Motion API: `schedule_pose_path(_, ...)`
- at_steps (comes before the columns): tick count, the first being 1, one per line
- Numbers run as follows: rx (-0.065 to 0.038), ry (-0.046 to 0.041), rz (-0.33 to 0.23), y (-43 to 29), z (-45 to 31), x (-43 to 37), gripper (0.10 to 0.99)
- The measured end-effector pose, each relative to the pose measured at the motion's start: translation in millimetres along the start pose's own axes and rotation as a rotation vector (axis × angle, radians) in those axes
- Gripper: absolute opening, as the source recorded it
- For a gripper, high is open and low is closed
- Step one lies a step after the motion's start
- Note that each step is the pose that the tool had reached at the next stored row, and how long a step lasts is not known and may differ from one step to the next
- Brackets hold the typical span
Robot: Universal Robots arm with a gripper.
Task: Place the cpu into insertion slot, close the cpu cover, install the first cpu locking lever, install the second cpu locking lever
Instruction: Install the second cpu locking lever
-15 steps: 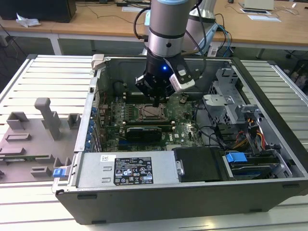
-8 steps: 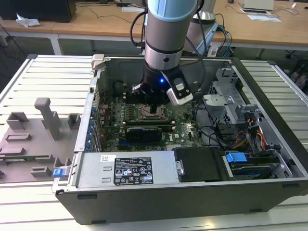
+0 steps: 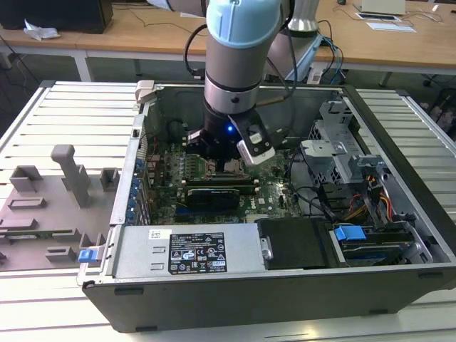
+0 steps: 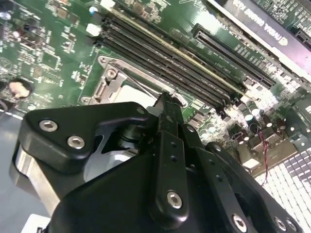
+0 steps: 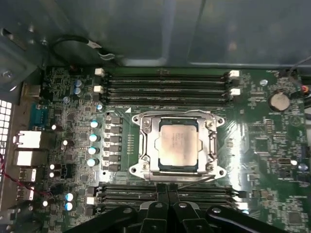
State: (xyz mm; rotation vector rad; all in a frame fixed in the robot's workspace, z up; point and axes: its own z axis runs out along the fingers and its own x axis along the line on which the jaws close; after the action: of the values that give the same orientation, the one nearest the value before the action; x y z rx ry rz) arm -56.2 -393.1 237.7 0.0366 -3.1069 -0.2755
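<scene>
The chip [image 5: 179, 144] is seated in the socket [image 5: 146, 145] with the cover [image 5: 210, 141] lowered around it. The claw [image 5: 167, 190], fingers pressed together and empty, is held beside the socket edge; a lever should be pushed down steadily.

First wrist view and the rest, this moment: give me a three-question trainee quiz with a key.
1. True or false: the pale silvery square cpu sits in the grey-rimmed square insertion slot.
2. Multiple choice: the thin grey metal cpu cover is A) down around the chip, B) standing upright, C) lying outside the case.
3. Which way do the black tool's fingers point?

Key: 1 true; 2 A; 3 toward the slot's edge, just beside it.
</scene>
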Motion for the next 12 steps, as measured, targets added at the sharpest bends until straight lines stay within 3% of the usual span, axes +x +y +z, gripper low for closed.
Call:
schedule_pose_path(10, -0.001, 0.0002, -0.001, -3.6, 23.6, 21.0, 0.106)
schedule_pose_path(12, -0.007, 0.0018, -0.010, -4.4, 27.4, 24.7, 0.106)
